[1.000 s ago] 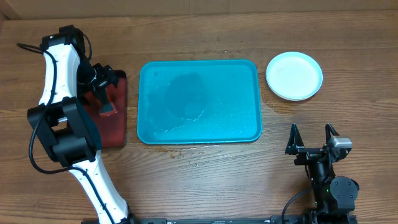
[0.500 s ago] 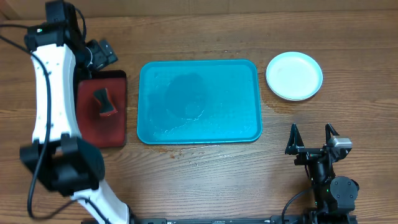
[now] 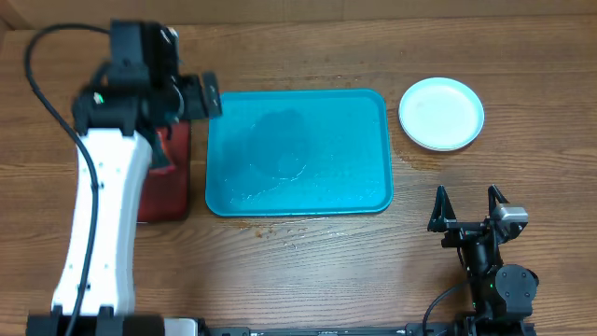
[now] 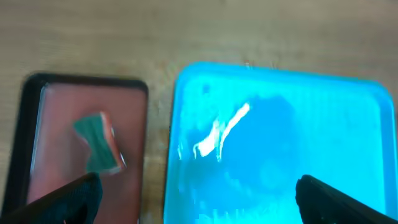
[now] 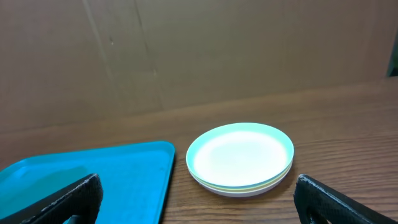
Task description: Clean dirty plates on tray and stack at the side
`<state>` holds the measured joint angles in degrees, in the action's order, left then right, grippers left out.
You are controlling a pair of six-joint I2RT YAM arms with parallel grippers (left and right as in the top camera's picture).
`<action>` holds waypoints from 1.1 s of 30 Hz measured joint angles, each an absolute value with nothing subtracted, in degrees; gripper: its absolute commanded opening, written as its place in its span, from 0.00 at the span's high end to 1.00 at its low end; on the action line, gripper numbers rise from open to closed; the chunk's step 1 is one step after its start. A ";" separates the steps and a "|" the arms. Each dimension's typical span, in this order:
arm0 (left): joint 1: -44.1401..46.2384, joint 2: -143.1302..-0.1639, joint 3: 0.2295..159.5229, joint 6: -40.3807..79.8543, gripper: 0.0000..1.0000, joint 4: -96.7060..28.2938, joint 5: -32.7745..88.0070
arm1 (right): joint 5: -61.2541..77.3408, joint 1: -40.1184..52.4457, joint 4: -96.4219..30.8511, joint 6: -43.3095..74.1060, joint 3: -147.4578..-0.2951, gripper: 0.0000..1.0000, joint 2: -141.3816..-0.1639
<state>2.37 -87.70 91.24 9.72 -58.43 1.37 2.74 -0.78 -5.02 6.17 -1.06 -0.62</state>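
The teal tray [image 3: 298,154] lies at the table's middle, wet and with no plates on it. The three plates [image 3: 441,113] sit stacked on the wood to its right, the mint-blue one on top, then yellow-green, then white, as the right wrist view [image 5: 240,158] shows. My left gripper [image 3: 201,101] is open and empty, above the tray's far left edge. In the left wrist view its fingers [image 4: 199,202] span the tray [image 4: 280,143] and the gap beside it. My right gripper [image 3: 465,196] is open and empty near the front right, facing the plates [image 5: 205,205].
A dark red black-rimmed tray [image 3: 173,191] lies left of the teal tray, partly under my left arm. A green and red sponge [image 4: 99,143] rests on it [image 4: 56,112]. A cardboard wall stands behind the table.
My left gripper has lifted away from the sponge on the dark red tray and swung right to the teal tray's left edge. The sponge stays on the red tray. The right arm has not moved.
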 measured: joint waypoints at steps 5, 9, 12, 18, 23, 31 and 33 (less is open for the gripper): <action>3.31 -75.92 76.05 8.29 0.00 -56.80 1.50 | 2.72 -0.78 -5.04 6.15 -1.06 0.00 -0.62; 3.31 -64.38 66.37 8.38 0.00 -57.23 1.52 | 2.74 -0.78 -5.02 6.15 -1.06 0.00 -0.62; 3.31 -55.92 62.39 8.82 0.00 -57.21 1.54 | 2.74 -0.78 -5.06 6.15 -1.06 0.00 -0.62; 3.60 -43.72 59.11 7.35 0.00 -57.76 1.87 | 2.74 -0.78 -5.06 6.17 -1.06 0.00 -0.62; 3.79 -36.97 49.93 3.18 0.00 -50.59 2.00 | 2.72 -0.78 -5.04 6.17 -1.06 0.00 -0.62; 3.79 -23.14 31.62 -2.24 0.00 -32.86 2.28 | 2.76 -0.78 -5.04 6.17 -1.06 0.00 -0.62; 3.79 -20.69 27.64 -3.38 0.01 -28.47 2.39 | 2.74 -0.78 -5.06 6.15 -1.06 0.00 -0.62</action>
